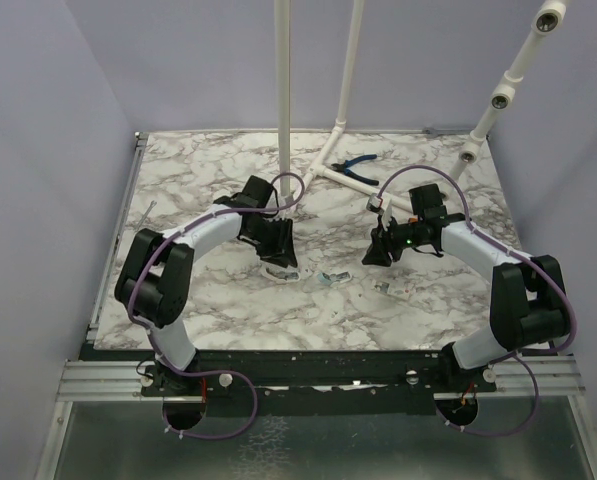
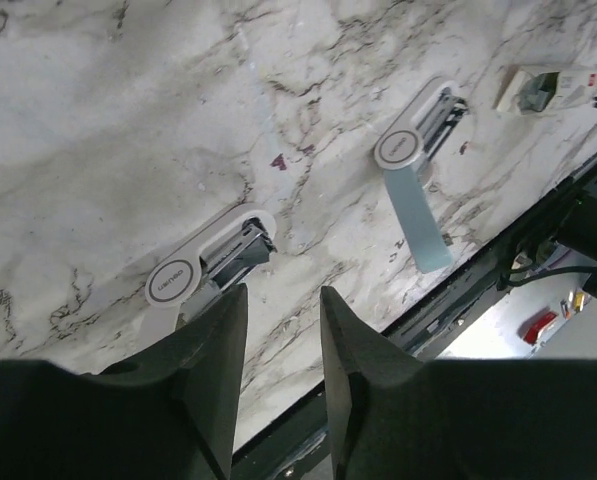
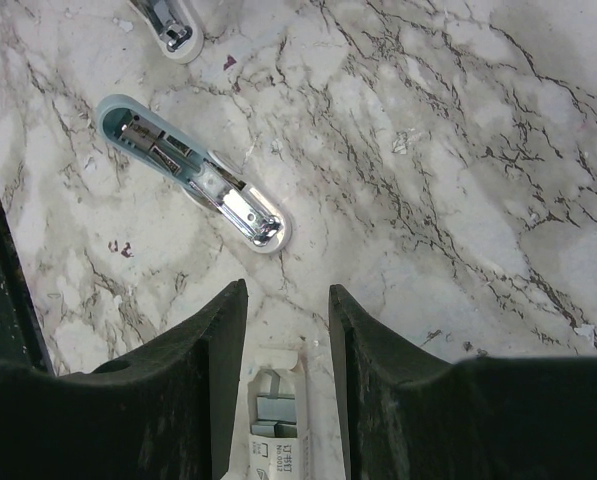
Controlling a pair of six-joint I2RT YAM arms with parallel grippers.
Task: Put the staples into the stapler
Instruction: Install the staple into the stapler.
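Note:
The pale blue-green stapler (image 3: 189, 176) lies open on the marble table, its silvery metal channel facing up. It also shows in the left wrist view (image 2: 416, 142) with its blue lid swung out, and in the top view (image 1: 330, 277). A small white box of staples (image 3: 276, 422) lies open on the table between my right fingers, untouched; the box is also in the top view (image 1: 384, 287) and the left wrist view (image 2: 538, 90). My right gripper (image 3: 286, 295) is open and empty above it. My left gripper (image 2: 283, 300) is open and empty, hovering beside a second, white stapler (image 2: 206, 264).
The white stapler (image 1: 281, 270) sits just under my left gripper (image 1: 276, 248); my right gripper (image 1: 382, 252) hangs to its right. Blue-handled pliers (image 1: 357, 170) lie at the back by the white pipe frame (image 1: 330, 150). The table's front edge rail (image 2: 498, 270) is near.

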